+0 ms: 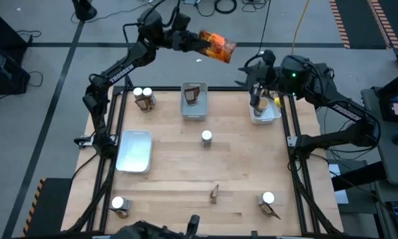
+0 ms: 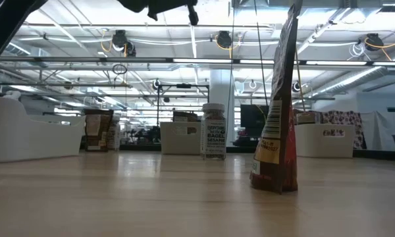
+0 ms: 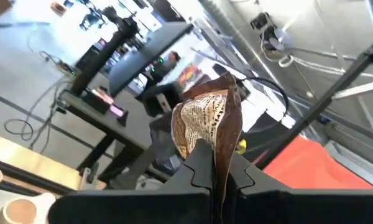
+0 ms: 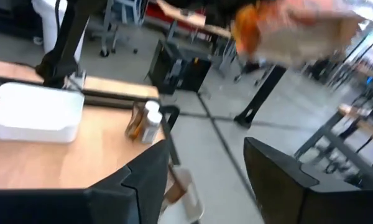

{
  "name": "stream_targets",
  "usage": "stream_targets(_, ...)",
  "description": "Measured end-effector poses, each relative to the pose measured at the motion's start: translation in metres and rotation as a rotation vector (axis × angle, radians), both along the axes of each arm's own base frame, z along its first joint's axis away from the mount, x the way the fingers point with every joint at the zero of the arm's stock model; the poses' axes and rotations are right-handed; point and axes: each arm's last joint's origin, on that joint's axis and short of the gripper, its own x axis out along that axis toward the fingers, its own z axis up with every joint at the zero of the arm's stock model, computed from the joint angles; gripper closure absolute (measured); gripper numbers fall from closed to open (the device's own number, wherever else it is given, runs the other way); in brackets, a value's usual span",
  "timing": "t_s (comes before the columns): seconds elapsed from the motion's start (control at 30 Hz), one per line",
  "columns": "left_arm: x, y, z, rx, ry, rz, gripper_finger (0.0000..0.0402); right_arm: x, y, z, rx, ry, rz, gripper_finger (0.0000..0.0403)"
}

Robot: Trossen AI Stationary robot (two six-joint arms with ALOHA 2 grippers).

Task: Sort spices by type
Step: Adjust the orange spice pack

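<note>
My left gripper [image 1: 194, 41] is high beyond the table's far edge, shut on an orange and dark-brown packet [image 1: 217, 46]. In the left wrist view the packet [image 3: 212, 118] stands out past the fingers. My right gripper [image 1: 257, 86] hovers open over the far right tray [image 1: 268, 118], which holds a tan-topped tub [image 1: 259, 103]; in its wrist view the gripper [image 4: 208, 149] has nothing between its fingers. Another packet sits in the far middle tray [image 1: 194, 111]. A white-capped jar [image 1: 206, 137] stands mid-table. My left gripper pinches one end of the packet [image 3: 216, 163] between its two fingers [image 3: 198, 169]. The fingers reach out about level, and the rest of the packet sticks out beyond them. The packet is lifted clear, high above the far edge of the table.
An empty white tray [image 1: 134, 150] lies at the left. Two jars with a packet [image 1: 143, 98] stand at the far left. Near the front edge are a jar and packet [image 1: 119, 205], an upright packet [image 1: 215, 193], also close in the low view [image 2: 276, 118], and another jar and packet [image 1: 268, 201].
</note>
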Motion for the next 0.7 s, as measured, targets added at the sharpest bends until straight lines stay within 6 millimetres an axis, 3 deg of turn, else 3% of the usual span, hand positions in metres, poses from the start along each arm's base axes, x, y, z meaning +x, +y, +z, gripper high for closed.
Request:
stream_targets(0.13,-0.01,0.008,-0.001,0.023,0.021,-0.056,0.0401,-0.002,0.001,-0.008,0.072,0.06,-0.012,0.0248)
stream_targets(0.37,-0.025,0.013,0.0,0.151,0.03,-0.007,0.0401,-0.006,0.0,-0.018,0.132,0.153,-0.03,0.0389)
stream_targets(0.5,-0.035,0.013,-0.013,0.222,0.142,0.091,0.0401,-0.008,-0.002,-0.02,0.152,0.166,-0.049,0.0395)
stream_targets(0.7,-0.058,-0.006,-0.027,0.443,0.457,0.253,0.0401,-0.013,-0.008,-0.023,0.171,0.199,-0.084,0.0401)
